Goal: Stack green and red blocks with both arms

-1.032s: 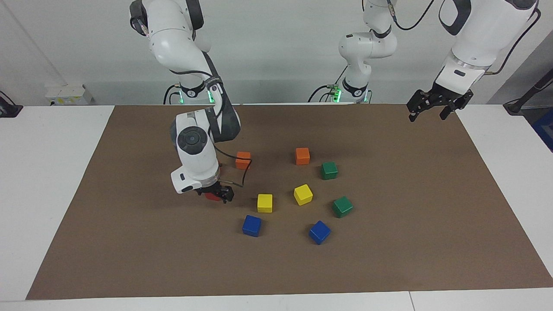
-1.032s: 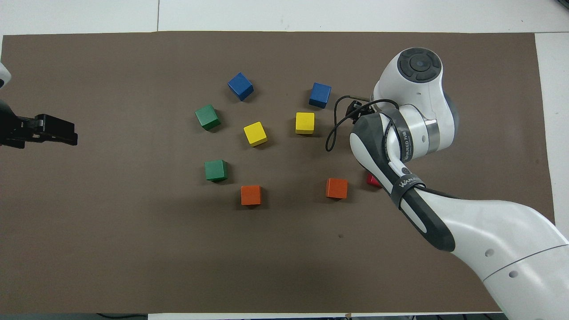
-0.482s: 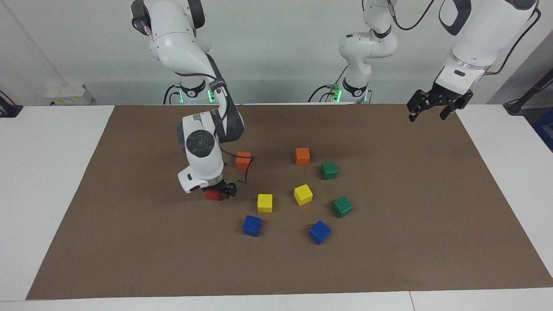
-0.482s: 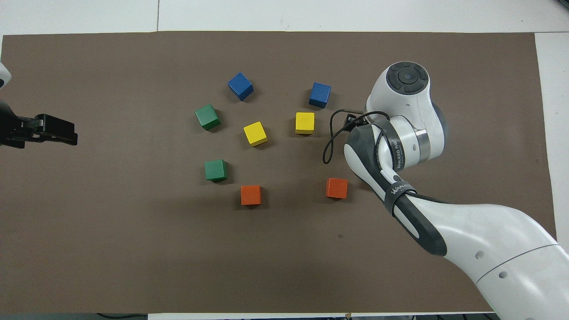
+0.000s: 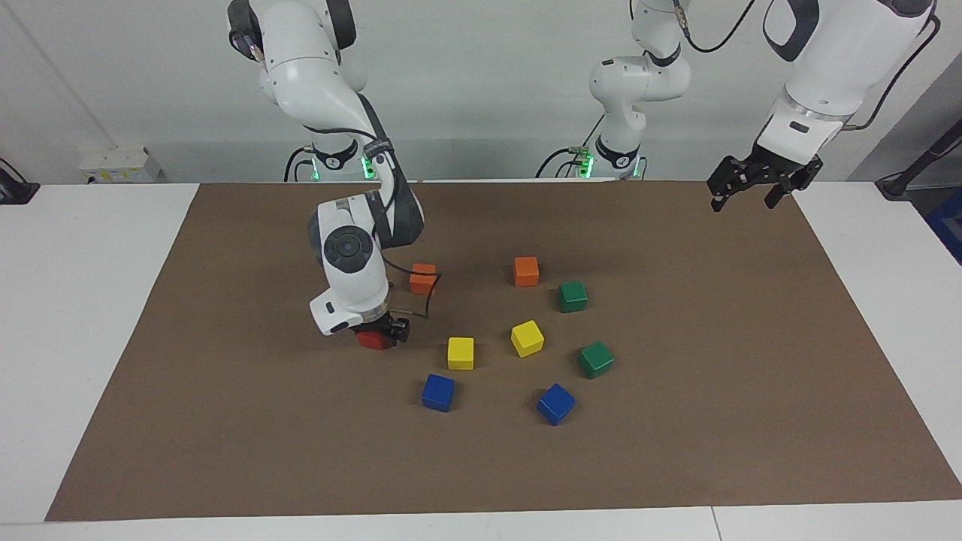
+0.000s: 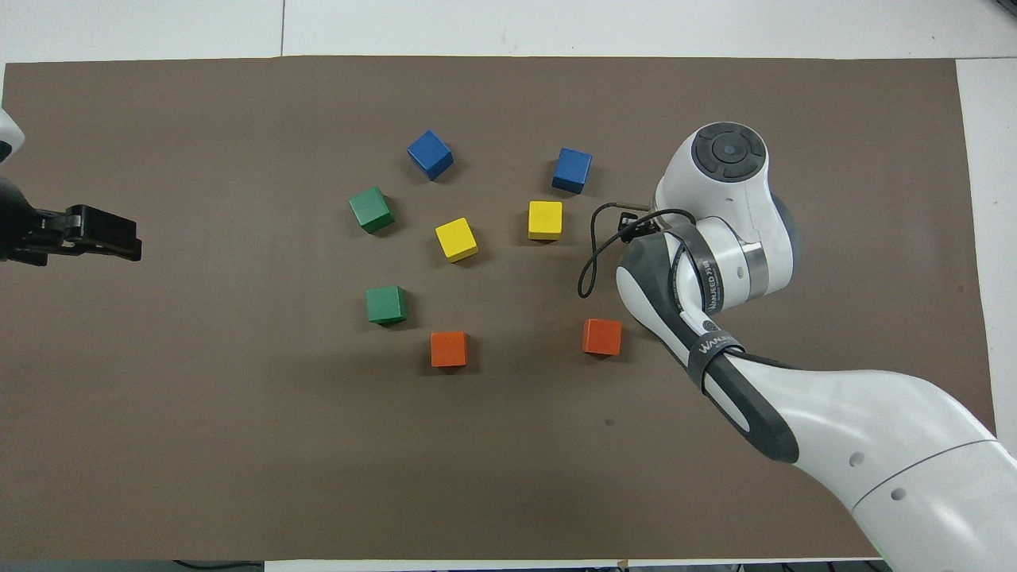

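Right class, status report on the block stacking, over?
Right gripper down on red block. Left gripper waits, raised, at mat's edge. Green blocks unstacked.

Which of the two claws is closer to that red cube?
The right gripper: it is down at the red cube. The left gripper waits in the air over the mat's edge at the left arm's end.

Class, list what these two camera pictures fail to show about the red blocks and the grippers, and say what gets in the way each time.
- Overhead view: the red block is hidden under the right arm's wrist.
- Facing view: only one red block shows; a second cannot be found.
- Facing view: the wrist covers much of the right gripper, so its hold on the block cannot be judged.
- Overhead view: the picture's edge cuts off the left gripper, waiting over the mat's end.
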Robot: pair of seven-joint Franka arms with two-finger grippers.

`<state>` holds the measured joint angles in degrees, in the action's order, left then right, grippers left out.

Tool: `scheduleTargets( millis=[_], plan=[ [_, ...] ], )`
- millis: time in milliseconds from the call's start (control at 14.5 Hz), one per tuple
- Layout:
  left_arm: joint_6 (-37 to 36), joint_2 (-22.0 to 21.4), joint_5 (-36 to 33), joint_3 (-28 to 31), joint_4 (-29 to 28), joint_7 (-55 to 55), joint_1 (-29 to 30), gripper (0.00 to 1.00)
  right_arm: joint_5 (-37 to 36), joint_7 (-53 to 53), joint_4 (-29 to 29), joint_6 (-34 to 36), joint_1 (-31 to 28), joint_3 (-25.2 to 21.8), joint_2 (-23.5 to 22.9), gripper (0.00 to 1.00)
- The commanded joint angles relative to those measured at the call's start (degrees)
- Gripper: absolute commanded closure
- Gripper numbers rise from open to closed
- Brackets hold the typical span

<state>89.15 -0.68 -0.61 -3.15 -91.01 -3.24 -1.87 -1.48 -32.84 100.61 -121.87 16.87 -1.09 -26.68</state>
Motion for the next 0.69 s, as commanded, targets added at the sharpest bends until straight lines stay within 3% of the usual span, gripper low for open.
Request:
scheduleTargets(
  millis=[0, 206, 413, 619],
  plan=[
    [0.75, -1.43, -0.09, 0.25, -1.71, -0.8, -0.68, 0.0, -0.19, 1.37, 2.14, -1.36, -0.26, 0.21, 1.63, 1.0],
    [8.48, -3.53, 0.0, 0.07, -8.46, -4.23, -2.33, 0.0, -0.19, 3.29, 0.91, -0.83, -0.96, 0.12, 1.46, 1.0],
    [14.09, -0.47, 0.09, 0.07, -11.62, -10.96, -8.12, 0.0, -0.28, 15.82, -1.72, 0.4, -6.03, -0.23, 3.03, 1.0],
    [25.85, 3.74, 0.09, 0.07, -18.82, -21.08, -14.8, 0.0, -0.28, 28.58, -2.0, 0.4, -13.16, -0.14, 5.14, 1.0]
  ],
)
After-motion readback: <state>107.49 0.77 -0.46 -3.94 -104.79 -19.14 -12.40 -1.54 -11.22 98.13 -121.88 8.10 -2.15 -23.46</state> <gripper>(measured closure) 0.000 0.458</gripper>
